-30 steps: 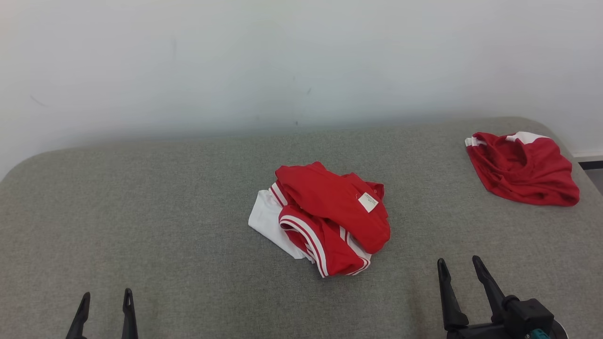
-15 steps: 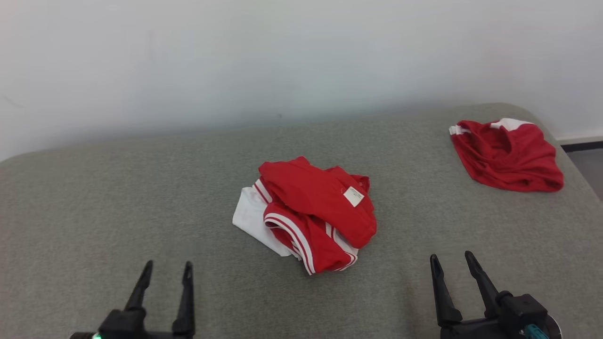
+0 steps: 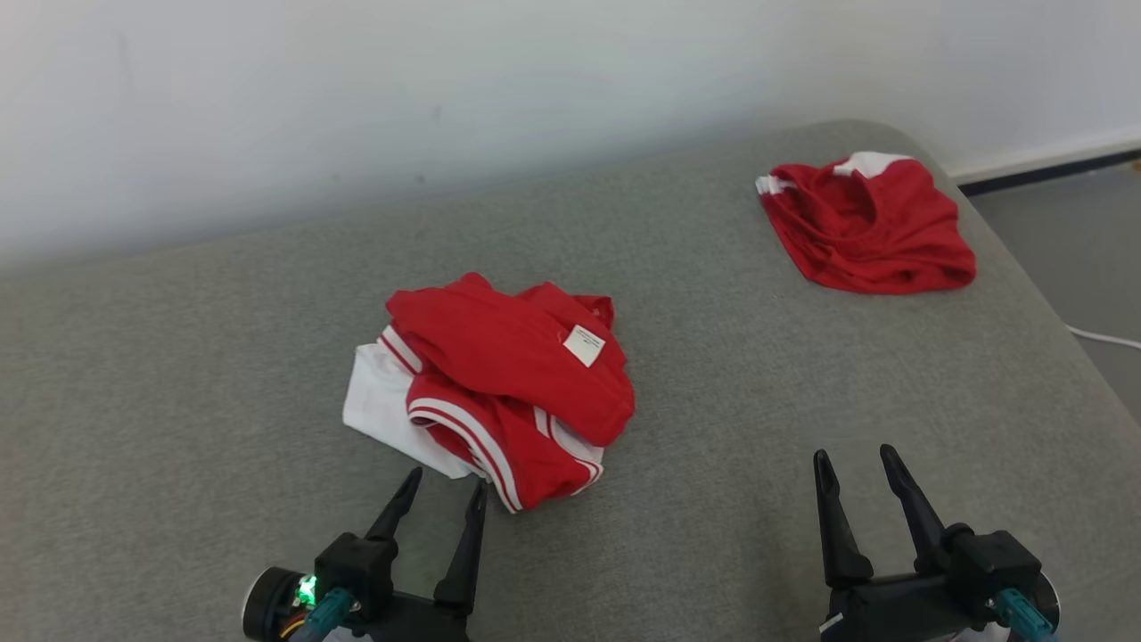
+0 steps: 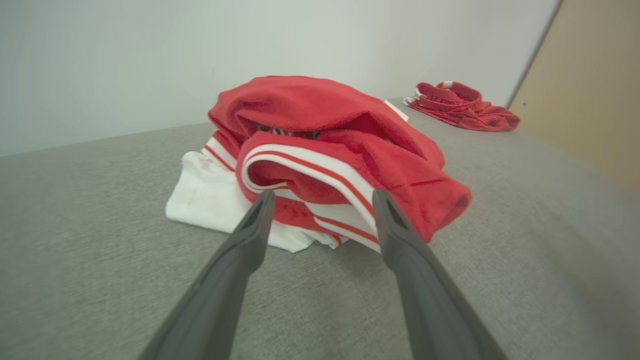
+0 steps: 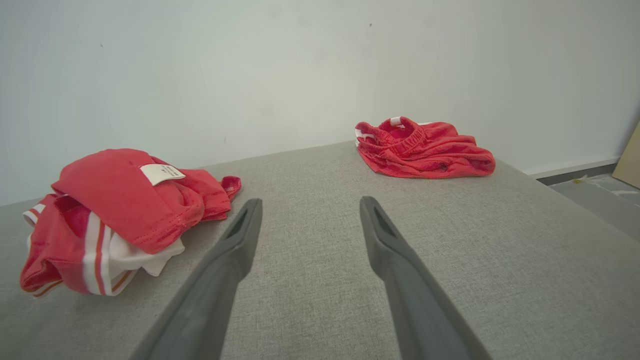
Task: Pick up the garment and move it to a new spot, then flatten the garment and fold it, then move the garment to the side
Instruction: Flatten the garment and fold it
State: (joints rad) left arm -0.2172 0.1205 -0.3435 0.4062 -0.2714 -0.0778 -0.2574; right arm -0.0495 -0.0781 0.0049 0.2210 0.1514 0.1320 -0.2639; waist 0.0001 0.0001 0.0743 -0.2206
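The left gripper (image 3: 447,480), jaws spread, hovered beside the crumpled red-and-white garment (image 3: 499,357). The right gripper (image 3: 853,452) gaped empty too.

Two red-and-white garments (image 3: 499,383) (image 3: 869,227), two claws (image 3: 447,480) (image 3: 853,453), one grey padded surface (image 3: 178,357).

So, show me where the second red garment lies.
In the head view the second red garment lies at the far right corner of the cushion, near the wall, well apart from the red-and-white pile at the middle.
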